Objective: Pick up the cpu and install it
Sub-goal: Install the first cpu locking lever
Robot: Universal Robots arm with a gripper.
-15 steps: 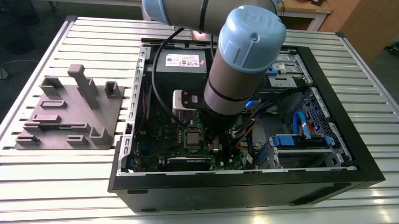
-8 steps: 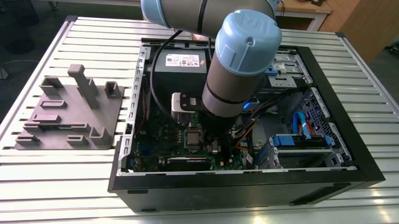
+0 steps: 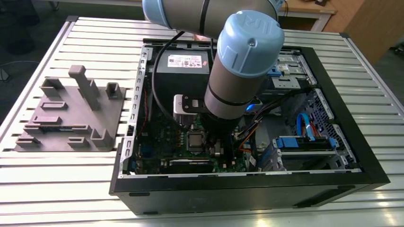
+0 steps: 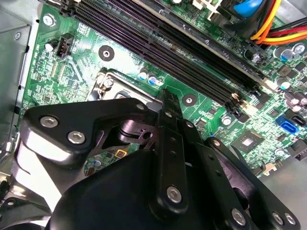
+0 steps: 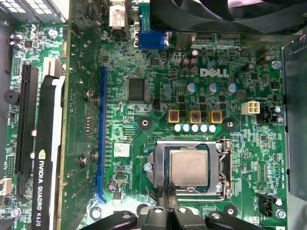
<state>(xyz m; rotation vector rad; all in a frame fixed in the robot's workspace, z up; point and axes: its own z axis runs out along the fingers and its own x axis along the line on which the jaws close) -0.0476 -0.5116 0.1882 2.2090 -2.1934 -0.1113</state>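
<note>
My fingers pressed together, pinching nothing, poised at socket edge. Chip lies flat in socket, seated square so contacts line up. Board below.

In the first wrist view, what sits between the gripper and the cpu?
Only the socket's silver frame edge: the gripper reaches it, and the cpu lies in the socket just beyond.

arm: grey tube | light-blue caps | black cable | black tool
</note>
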